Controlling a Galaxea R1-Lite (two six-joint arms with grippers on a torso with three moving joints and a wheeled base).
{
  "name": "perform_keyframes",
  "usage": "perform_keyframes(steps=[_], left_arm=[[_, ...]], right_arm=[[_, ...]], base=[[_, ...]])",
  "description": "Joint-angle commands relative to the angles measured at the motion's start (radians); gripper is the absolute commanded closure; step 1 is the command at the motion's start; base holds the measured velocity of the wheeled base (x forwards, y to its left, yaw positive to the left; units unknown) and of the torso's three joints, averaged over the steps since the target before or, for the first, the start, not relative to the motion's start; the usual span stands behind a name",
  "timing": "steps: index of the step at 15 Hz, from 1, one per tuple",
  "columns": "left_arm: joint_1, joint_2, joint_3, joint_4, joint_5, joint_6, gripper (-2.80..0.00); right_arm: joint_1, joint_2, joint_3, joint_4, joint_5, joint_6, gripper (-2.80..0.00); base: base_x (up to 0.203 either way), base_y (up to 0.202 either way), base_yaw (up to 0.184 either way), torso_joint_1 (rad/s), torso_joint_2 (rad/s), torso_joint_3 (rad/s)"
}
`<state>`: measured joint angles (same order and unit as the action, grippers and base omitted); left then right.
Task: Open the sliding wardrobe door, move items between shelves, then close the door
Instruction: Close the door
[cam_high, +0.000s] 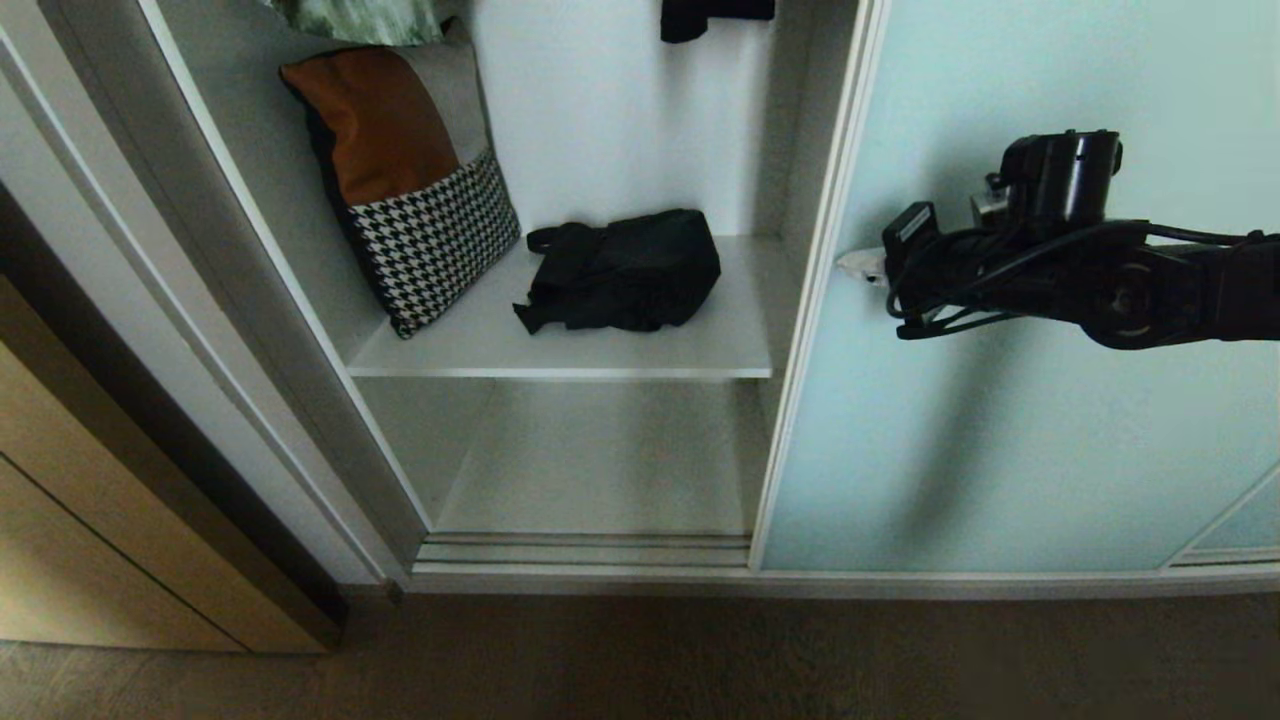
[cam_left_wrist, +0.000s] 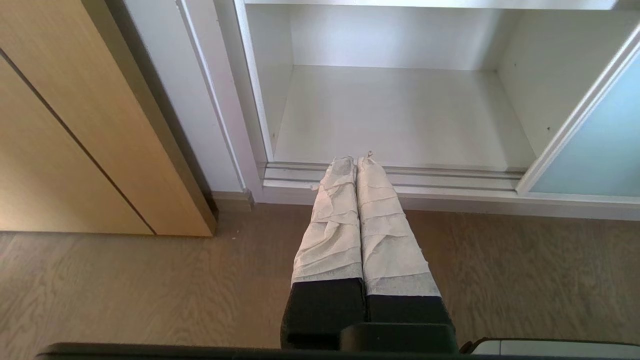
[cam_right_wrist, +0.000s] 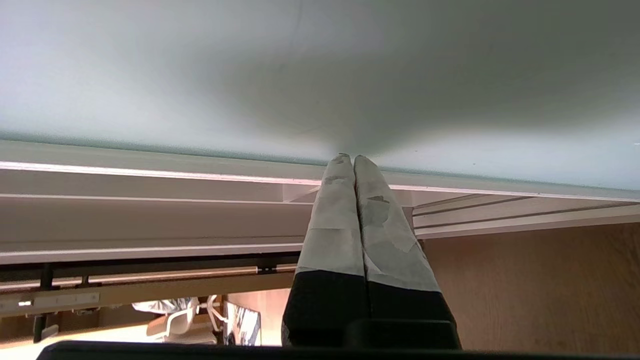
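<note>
The right pincer (cam_high: 858, 266), pressed together, touches the sliding wardrobe door (cam_high: 1000, 450); the black bundle (cam_high: 622, 270) lies on the shelf (cam_high: 720, 350).

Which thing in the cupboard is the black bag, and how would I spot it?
Look into the open white wardrobe, left of the frosted aqua sliding door. On the upper white shelf lie two soft things side by side. The black bag is the floppy, all-black bundle with straps lying flat on the right, unlike the brown, grey and houndstooth cushion leaning upright.
</note>
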<state>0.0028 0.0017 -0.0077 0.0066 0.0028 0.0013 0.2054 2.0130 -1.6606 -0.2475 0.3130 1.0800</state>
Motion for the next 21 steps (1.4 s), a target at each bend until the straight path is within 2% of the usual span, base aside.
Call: perform_keyframes(steps=[1, 7, 9, 15, 18, 21], left_arm=[[0.000, 0.000, -0.001, 0.001, 0.000, 0.000, 0.00], [0.000, 0.001, 0.000, 0.001, 0.002, 0.000, 0.00], [0.000, 0.001, 0.000, 0.000, 0.002, 0.000, 0.00], [0.000, 0.000, 0.000, 0.000, 0.002, 0.000, 0.00], [0.000, 0.001, 0.000, 0.000, 0.002, 0.000, 0.00], [0.000, 0.001, 0.000, 0.001, 0.000, 0.000, 0.00]], right_arm=[[0.032, 0.010, -0.001, 0.000, 0.000, 0.002, 0.00], [0.108, 0.040, -0.041, 0.004, -0.002, -0.007, 0.00], [0.139, 0.067, -0.081, 0.022, -0.003, -0.047, 0.00], [0.250, 0.185, -0.274, 0.112, -0.006, -0.101, 0.00], [0.337, 0.187, -0.267, 0.127, -0.029, -0.145, 0.00], [0.369, 0.101, -0.177, 0.130, -0.103, -0.155, 0.00]], base=[[0.000, 0.000, 0.000, 0.000, 0.00, 0.000], [0.000, 0.000, 0.000, 0.000, 0.00, 0.000], [0.000, 0.000, 0.000, 0.000, 0.00, 0.000], [0.000, 0.000, 0.000, 0.000, 0.00, 0.000], [0.000, 0.000, 0.000, 0.000, 0.00, 0.000], [0.000, 0.000, 0.000, 0.000, 0.00, 0.000]])
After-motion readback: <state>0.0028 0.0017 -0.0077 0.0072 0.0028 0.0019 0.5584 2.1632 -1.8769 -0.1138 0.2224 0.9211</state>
